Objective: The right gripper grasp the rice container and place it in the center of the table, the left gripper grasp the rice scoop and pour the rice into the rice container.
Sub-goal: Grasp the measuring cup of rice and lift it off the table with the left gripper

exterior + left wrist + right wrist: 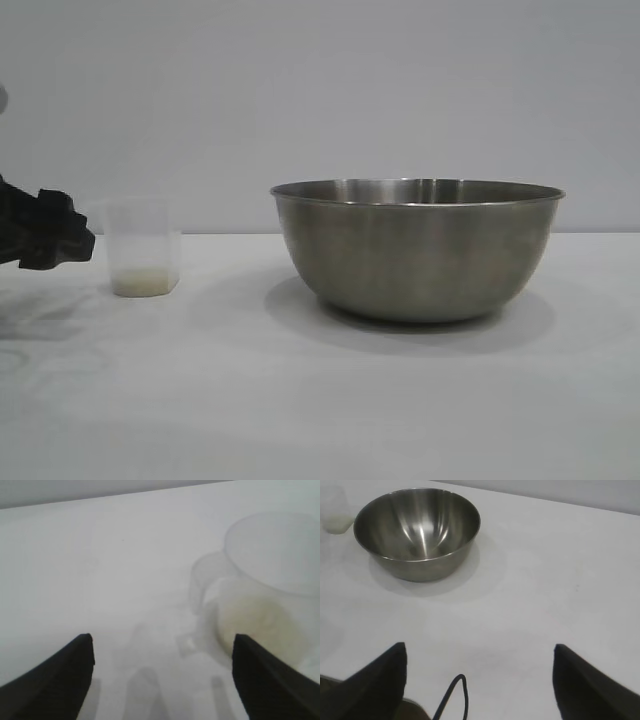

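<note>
1. Tabletop fills the lower half of the exterior view: the table (300,400) is plain white and runs back to a pale wall

2. Left gripper (45,232) enters at the left edge of the exterior view, mid-height, a black angular shape just beside the rice scoop (144,248) with a narrow gap between them. Its wrist view shows the two black fingers (60,680) spread wide apart at the lower corners, nothing between them but bare table

3. The rice scoop stands upright on the table at centre left of the exterior view, a small translucent cup. In the left wrist view it sits at the right side of the frame, its squared handle (200,585) turned toward the picture's centre, close to the right-hand finger

4. The rice (144,283) lies as a thin off-white layer in the bottom of the scoop

5. The rice container (417,250) rests on the table right of centre in the exterior view, well apart from the scoop; from the right wrist view its inside looks bare steel

6. Right gripper (480,680) hangs back from the bowl, its fingers wide apart in the lower corners of its wrist view, holding nothing, a black cable (452,697) looping between them at the bottom edge
</note>
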`<state>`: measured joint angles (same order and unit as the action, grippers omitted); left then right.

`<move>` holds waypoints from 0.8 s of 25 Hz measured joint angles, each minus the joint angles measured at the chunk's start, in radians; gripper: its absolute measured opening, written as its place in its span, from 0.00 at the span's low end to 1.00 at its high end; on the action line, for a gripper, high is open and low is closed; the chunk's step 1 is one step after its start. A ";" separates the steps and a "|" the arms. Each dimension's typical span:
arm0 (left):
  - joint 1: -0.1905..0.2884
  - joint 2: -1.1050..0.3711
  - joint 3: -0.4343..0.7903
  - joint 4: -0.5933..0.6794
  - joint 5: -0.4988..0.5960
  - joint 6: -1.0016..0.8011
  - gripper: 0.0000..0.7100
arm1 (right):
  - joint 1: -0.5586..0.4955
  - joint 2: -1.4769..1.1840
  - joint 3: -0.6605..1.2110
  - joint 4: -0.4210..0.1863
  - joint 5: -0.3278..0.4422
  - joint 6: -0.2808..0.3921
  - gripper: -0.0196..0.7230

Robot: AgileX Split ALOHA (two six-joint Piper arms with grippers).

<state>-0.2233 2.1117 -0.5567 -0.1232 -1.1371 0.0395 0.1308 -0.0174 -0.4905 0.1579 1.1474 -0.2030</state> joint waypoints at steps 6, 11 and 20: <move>0.000 0.028 -0.055 -0.014 0.000 0.002 0.73 | 0.000 0.000 0.000 0.000 0.000 0.000 0.77; 0.000 0.054 -0.109 -0.014 0.000 0.002 0.73 | 0.000 0.000 0.000 0.000 0.000 0.000 0.77; 0.000 0.110 -0.193 0.022 0.000 0.003 0.15 | 0.000 0.000 0.000 0.000 0.000 0.000 0.77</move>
<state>-0.2233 2.2214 -0.7495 -0.1013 -1.1371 0.0430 0.1308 -0.0174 -0.4905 0.1579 1.1474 -0.2030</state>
